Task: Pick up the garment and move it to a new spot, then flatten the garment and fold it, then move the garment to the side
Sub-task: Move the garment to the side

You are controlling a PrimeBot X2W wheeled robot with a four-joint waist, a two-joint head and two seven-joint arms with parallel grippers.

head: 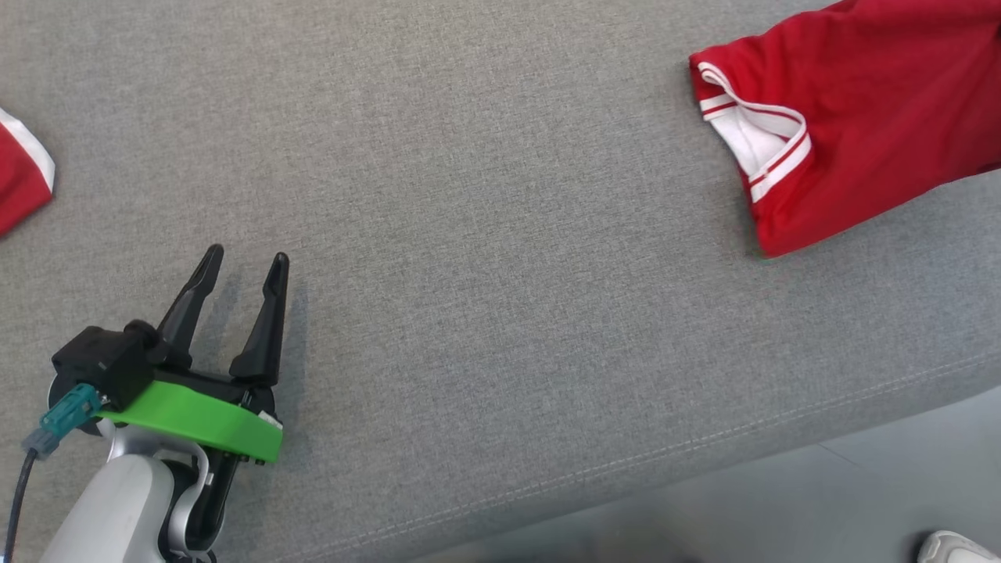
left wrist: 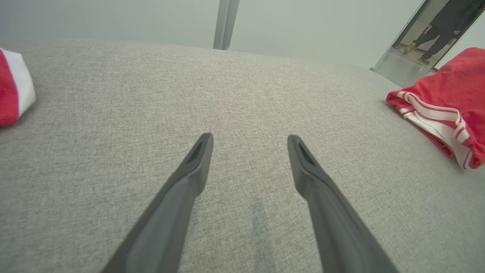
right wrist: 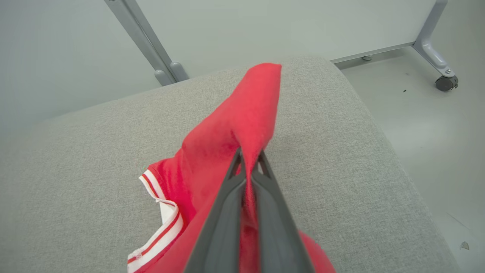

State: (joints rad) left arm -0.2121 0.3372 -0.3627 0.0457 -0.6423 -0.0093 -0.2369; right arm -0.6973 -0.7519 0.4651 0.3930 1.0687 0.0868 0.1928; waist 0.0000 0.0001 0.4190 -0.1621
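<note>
The garment, red with a white striped trim, is held in the right jaws. These jaws are fully closed on a fold of the red cloth. The two dark fingers are pressed together with the fabric pinched between them. Past the fingertips the fold stands up in a peak. Below and to the left of the jaws, the rest of the garment spreads down onto the grey cushion, trim included.

In the head view the garment lies at the far right of the cushion, well apart from the left jaws. Its trimmed opening faces them.

The left jaws stand fully open and hold nothing. Their fingers rise from a green bracket and point out over bare cushion, and grey fabric shows between them. Whether the tips touch the surface cannot be told.

Seen along these fingers, the garment is ahead and to the right. A second piece of red and white cloth is ahead and to the left. Whether it belongs to the same garment cannot be told.

A pale floor borders the cushion, with the toe of a light shoe on it. Beyond the right jaws stand a grey metal frame leg and a caster. Far beyond the left jaws a person's legs are visible.
</note>
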